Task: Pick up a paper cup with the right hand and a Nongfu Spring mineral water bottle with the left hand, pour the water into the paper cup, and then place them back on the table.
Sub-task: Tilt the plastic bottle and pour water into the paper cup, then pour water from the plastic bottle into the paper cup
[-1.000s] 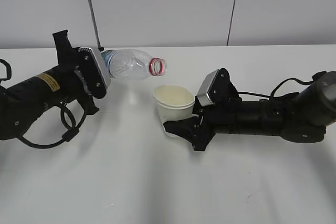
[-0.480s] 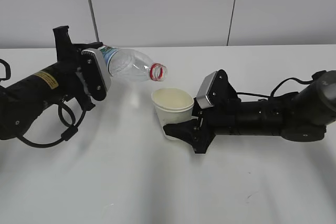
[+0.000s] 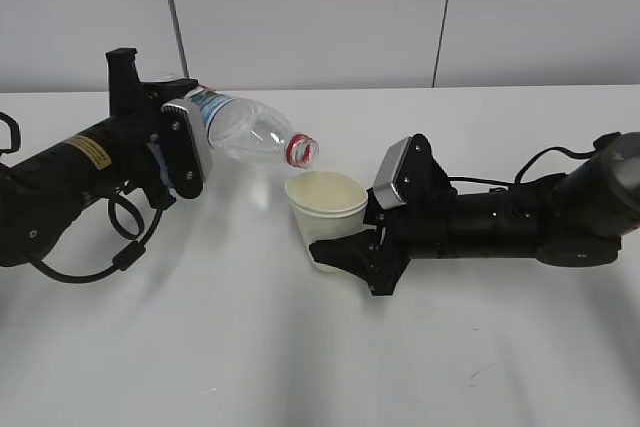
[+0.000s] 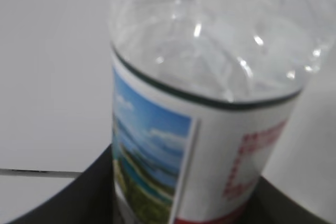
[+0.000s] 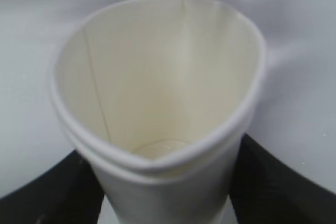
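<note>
My left gripper (image 3: pixel 185 147) is shut on the Nongfu Spring bottle (image 3: pixel 245 129) and holds it tilted, its open red-ringed mouth (image 3: pixel 303 150) pointing down right, just above the rim of the paper cup (image 3: pixel 325 209). The bottle's label fills the left wrist view (image 4: pixel 205 145) between the black fingers (image 4: pixel 89 192). My right gripper (image 3: pixel 345 247) is shut on the cup and holds it upright just above the white table (image 3: pixel 300 347). In the right wrist view the cup (image 5: pixel 157 103) is squeezed out of round between the fingers (image 5: pixel 278 182). No water stream shows.
A grey wall with vertical seams stands behind the table's far edge (image 3: pixel 480 87). The left arm's looped cable (image 3: pixel 125 237) hangs near the tabletop. The right arm lies low across the right side (image 3: pixel 520 222).
The left gripper has tipped the bottle further, lowering its mouth toward the cup rim. The right gripper has shifted the cup slightly left and down.
</note>
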`<state>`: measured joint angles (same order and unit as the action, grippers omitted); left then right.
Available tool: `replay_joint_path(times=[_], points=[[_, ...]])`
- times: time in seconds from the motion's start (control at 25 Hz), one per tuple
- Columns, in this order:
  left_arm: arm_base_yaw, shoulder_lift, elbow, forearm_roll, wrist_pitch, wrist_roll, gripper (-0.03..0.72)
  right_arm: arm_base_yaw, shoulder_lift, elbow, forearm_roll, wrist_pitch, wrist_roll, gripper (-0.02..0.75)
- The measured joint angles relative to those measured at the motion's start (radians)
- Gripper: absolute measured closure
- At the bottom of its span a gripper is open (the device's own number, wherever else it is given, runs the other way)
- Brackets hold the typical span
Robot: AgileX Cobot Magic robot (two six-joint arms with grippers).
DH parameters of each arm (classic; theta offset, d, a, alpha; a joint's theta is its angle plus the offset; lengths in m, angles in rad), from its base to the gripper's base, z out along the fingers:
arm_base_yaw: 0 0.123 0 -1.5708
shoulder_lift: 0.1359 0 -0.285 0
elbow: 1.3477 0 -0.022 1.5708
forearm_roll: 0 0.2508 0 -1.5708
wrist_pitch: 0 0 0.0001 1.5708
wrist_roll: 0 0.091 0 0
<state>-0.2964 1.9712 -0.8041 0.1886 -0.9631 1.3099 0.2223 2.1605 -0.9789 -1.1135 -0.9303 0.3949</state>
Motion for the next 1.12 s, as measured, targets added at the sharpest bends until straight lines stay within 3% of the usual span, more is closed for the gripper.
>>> replay_joint_path(times=[1.12], points=[[0.000, 0.000, 0.000, 0.000, -0.036, 0.122, 0.336, 0.000, 0.000, -0.008, -0.068, 0.007, 0.021, 0.249]])
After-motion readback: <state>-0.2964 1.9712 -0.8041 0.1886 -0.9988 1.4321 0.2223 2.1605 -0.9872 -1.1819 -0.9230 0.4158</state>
